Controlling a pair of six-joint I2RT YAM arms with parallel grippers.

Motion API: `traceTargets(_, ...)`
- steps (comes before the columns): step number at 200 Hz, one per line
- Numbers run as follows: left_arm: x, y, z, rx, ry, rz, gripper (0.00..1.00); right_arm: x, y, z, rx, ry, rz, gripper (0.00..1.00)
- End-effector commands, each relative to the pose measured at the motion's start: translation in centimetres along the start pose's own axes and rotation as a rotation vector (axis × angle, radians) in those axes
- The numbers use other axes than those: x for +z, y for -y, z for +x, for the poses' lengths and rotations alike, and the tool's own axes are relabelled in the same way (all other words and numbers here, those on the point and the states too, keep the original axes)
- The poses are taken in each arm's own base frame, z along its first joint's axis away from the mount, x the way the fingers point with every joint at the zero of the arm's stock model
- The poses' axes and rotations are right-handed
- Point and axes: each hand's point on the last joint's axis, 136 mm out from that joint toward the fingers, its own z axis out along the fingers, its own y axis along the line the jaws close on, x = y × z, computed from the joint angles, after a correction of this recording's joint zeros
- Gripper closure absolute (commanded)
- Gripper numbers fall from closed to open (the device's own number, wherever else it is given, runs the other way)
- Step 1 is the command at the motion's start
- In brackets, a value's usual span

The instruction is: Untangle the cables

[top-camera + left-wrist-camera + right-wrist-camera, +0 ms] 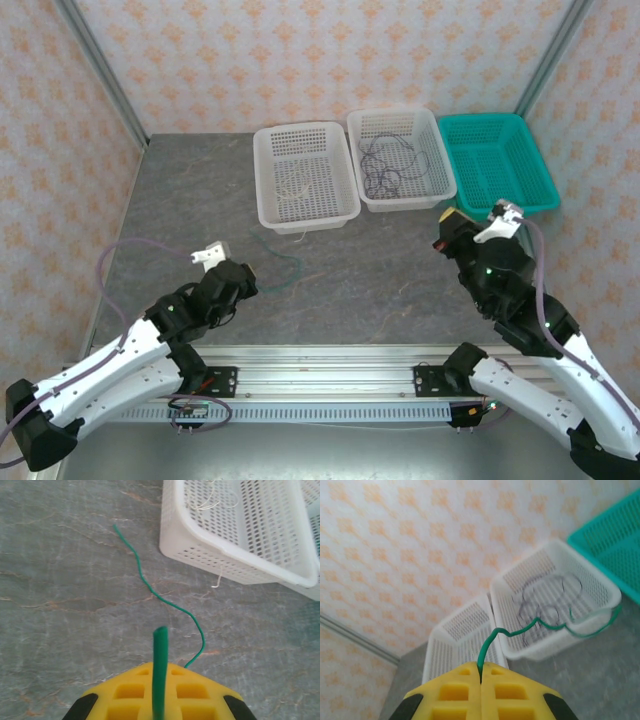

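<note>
One green cable point(299, 264) lies on the desk point(400, 290) in the overhead view, between the left white basket point(300, 128) and the left end effector point(242, 278). Left wrist: its yellow pads point(130, 692), pressed together, pinch that cable. Right wrist: the right end effector point(480, 679) pinches a second green cable point(520, 629), which crosses in front of the basket point(545, 647) holding dark cables point(524, 605).
</note>
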Motion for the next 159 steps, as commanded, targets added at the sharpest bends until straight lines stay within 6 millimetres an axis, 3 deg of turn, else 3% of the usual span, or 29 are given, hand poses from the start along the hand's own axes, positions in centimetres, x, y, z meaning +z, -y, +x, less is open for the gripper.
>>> traceTargets(1,-0.3,1.1,-1.0,-0.028,0.034,0.05,1.0,-0.4,-1.6,-4.7,-0.149,0.199,-0.014,1.0)
traceTargets(16,-0.5,1.3,-1.3,-0.026,0.046,0.057,1.0,-0.3,-1.4,-6.1,-0.259,0.289,0.037,1.0)
traceTargets(38,-0.8,1.3,-1.6,-0.023,0.053,0.056,1.0,0.1,-1.7,-6.7,-0.418,0.363,0.065,1.0)
traceTargets(69,-0.9,1.1,-1.7,-0.029,0.06,0.059,1.0,1.6,-0.4,-5.3,-0.503,0.392,0.088,1.0)
traceTargets(97,-1.0,1.3,-1.8,-0.034,0.061,0.069,1.0,4.1,3.3,-3.2,-0.489,0.353,0.143,1.0)
traceTargets(132,-1.0,1.4,-1.7,-0.039,0.058,0.072,1.0,8.4,9.7,-1.2,-0.361,0.291,0.173,1.0)
traceTargets(159,-0.9,1.3,-1.6,-0.046,0.057,0.075,1.0,11.5,14.0,-0.6,-0.239,0.276,0.183,1.0)
